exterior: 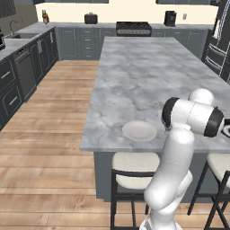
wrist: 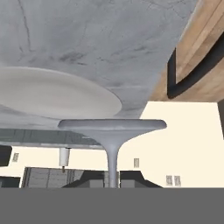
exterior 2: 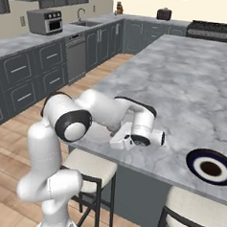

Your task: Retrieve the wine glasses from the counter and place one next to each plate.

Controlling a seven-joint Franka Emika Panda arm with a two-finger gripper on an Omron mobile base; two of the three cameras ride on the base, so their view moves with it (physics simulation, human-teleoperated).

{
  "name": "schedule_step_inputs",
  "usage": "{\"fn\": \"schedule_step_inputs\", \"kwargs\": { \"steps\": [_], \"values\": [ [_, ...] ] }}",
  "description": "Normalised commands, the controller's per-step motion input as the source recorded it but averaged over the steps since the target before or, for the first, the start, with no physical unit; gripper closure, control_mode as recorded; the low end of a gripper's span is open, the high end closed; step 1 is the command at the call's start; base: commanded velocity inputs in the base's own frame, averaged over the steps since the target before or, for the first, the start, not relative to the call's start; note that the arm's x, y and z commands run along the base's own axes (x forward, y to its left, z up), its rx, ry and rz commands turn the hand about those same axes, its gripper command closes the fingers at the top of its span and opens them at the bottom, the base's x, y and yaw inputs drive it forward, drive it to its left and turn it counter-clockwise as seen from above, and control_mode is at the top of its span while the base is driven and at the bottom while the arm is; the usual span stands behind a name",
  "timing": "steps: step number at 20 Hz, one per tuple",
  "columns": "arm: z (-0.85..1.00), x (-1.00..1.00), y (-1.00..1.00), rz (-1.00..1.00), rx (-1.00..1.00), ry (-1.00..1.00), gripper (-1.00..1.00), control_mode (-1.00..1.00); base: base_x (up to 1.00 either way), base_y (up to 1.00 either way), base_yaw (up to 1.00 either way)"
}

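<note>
A wine glass [wrist: 112, 131] shows in the hand view with its flat foot toward the marble island [exterior: 134, 72] and its thin stem running down between the closed fingers of the gripper [exterior 2: 125, 141], which grips that stem. Its foot hangs beside the off-white plate [exterior: 139, 130], which lies at ten o'clock from it in the hand view, near the island's front edge. In the right base view the navy plate [exterior 2: 210, 166] sits at three o'clock from the gripper, well apart. Two stools [exterior: 134, 168] stand below the island edge.
</note>
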Motion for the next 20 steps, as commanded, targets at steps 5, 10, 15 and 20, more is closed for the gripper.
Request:
{"fn": "schedule_step_inputs", "kwargs": {
  "steps": [5, 10, 15, 20],
  "values": [
    [-0.22, 0.46, -0.22, 0.00, 0.00, 0.00, 1.00, -1.00, 0.00, 0.00, 0.00],
    [-0.31, 0.49, -0.22, 0.01, 0.01, 0.00, 1.00, -1.00, 0.00, 0.00, 0.00],
    [-0.35, 0.41, 0.00, 0.01, 0.00, -0.03, 1.00, -1.00, 0.00, 0.00, 0.00],
    [-0.27, 0.36, 0.00, 0.00, 0.00, -0.06, 1.00, -1.00, 0.00, 0.00, 0.00]
  ]
}}
